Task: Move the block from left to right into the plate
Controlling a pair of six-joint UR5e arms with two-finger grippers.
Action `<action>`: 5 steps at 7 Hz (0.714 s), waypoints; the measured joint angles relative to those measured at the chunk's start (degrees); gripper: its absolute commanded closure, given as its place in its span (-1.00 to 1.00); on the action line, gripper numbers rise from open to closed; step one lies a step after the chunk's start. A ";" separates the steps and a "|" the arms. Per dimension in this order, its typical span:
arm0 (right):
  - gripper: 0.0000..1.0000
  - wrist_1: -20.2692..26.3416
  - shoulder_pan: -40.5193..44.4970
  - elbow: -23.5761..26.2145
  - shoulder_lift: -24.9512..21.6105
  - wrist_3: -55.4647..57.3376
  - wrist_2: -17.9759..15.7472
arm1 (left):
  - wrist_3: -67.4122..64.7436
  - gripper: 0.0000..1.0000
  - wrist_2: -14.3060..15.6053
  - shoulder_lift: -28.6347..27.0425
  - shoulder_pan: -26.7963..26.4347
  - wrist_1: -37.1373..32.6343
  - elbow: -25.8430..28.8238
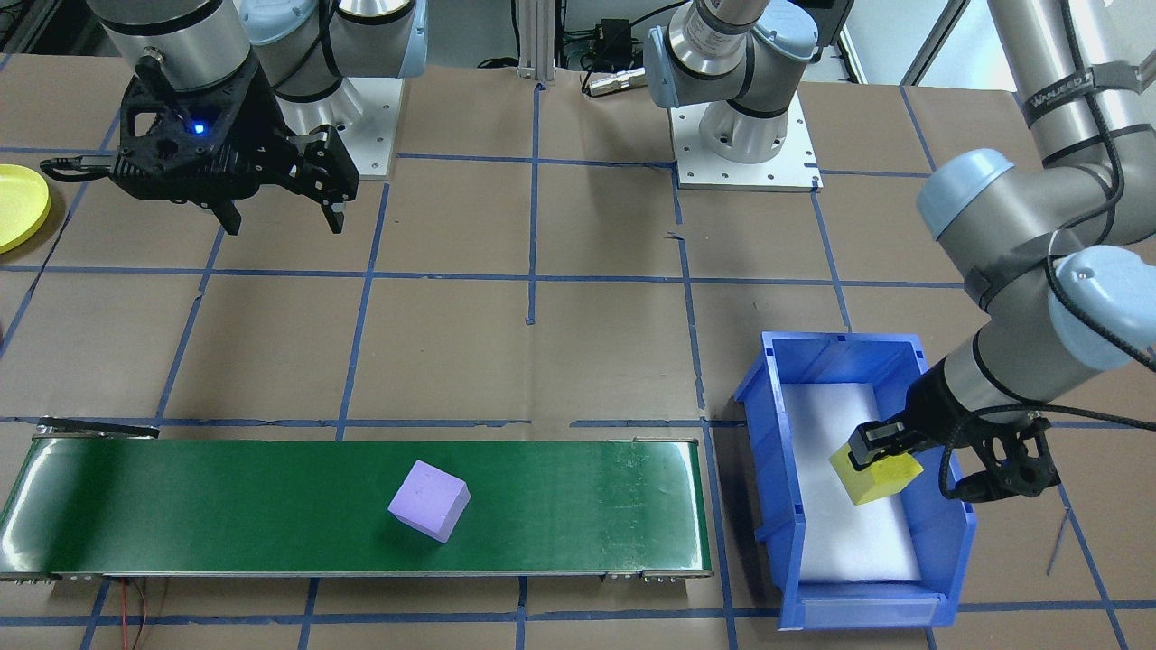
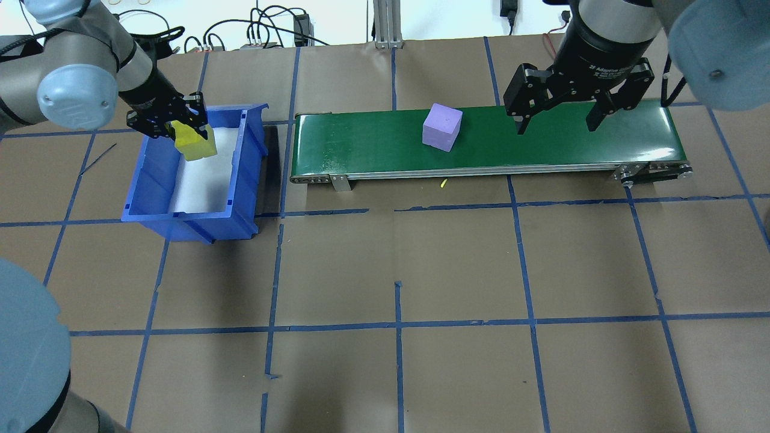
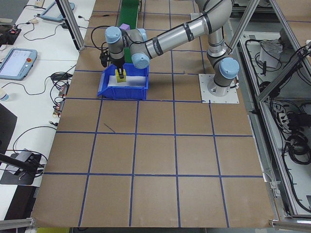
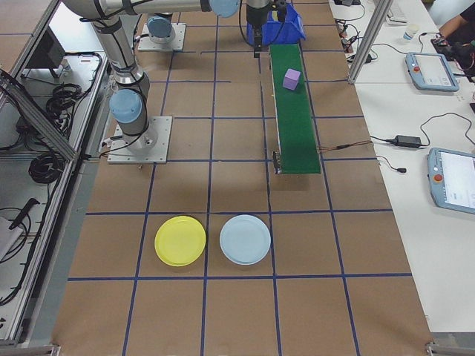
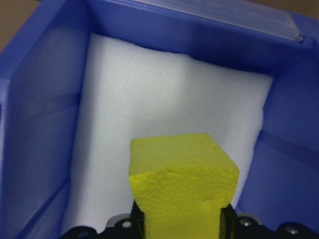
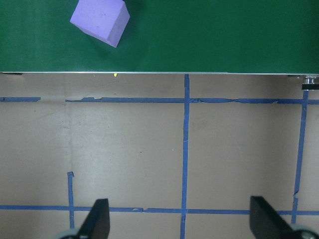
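Brown paper (image 2: 457, 270) is covering the whole tabletop, with blue tape lines (image 2: 397, 328) crossing it in a grid and peeling a bit in spots. White side benches (image 4: 415, 148) are running along the far edge, holding teach pendants (image 4: 424, 70) and loose black cables (image 4: 415, 139), and aluminium frame posts (image 3: 70, 24) are standing at the corners.
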 measured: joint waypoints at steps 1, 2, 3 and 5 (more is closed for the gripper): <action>-1.00 -0.02 0.02 0.13 -0.01 0.00 0.06 | 0.10 0.64 -0.17 2.05 -0.63 -2.71 0.06; -1.00 -0.04 0.01 0.25 -0.04 0.02 0.09 | 0.35 0.64 -0.18 3.60 -2.56 -4.81 0.16; -1.00 -0.04 0.01 0.29 -0.07 0.06 0.10 | 0.49 0.64 -0.06 4.90 -5.17 -6.06 0.30; -1.00 -0.08 -0.01 0.33 -0.07 0.08 0.12 | 1.05 0.64 0.30 5.43 -9.81 -6.56 0.27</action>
